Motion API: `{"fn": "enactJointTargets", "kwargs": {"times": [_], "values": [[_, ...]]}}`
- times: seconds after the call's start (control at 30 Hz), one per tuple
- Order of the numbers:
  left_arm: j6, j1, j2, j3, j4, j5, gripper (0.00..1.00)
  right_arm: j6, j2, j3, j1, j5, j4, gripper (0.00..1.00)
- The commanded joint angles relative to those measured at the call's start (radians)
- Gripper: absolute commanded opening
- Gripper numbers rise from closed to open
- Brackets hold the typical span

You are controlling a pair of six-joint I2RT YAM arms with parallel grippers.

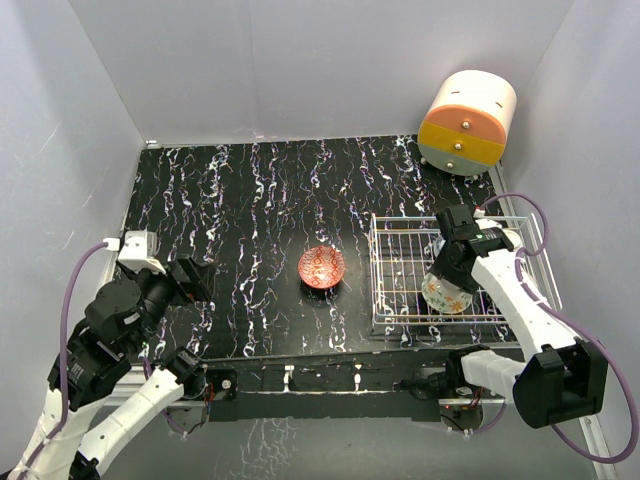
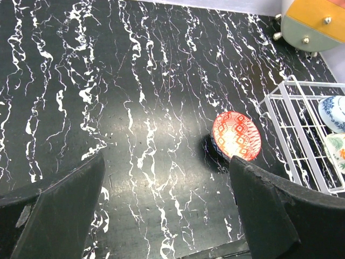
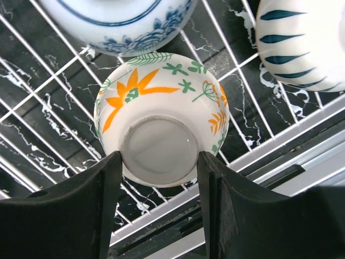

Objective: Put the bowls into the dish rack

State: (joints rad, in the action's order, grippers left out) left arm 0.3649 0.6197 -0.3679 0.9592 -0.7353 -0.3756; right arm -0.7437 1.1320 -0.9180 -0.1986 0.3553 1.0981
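From above, my right gripper [image 1: 449,272] is over the dish rack [image 1: 398,240], with the red bowl [image 1: 321,267] well to its left. Left wrist: the left gripper [image 2: 167,162] is spread wide, that bowl ahead of it. Right wrist: fingers pinch the upturned floral bowl [image 3: 161,108] inside the rack.

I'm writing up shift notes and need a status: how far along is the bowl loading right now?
Done: a blue-patterned bowl and a teal-striped bowl sit in the dish rack. In hand: the right gripper has its jaws clasped on an orange-flower bowl, upside down, over the rack's wires. Left: the red bowl is on the table outside the rack, with the left gripper open and short of it.
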Motion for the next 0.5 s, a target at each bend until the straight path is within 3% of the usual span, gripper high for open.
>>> {"fn": "enactJointTargets", "kwargs": {"times": [0.0,0.47], "values": [[-0.017,0.006,0.005,-0.013,0.036,0.041,0.97,-0.023,-0.026,-0.017,0.029,0.1,0.016,0.39],[-0.01,0.006,0.034,-0.028,0.046,0.085,0.97,-0.05,0.04,-0.031,0.096,0.178,0.048,0.48]]}}
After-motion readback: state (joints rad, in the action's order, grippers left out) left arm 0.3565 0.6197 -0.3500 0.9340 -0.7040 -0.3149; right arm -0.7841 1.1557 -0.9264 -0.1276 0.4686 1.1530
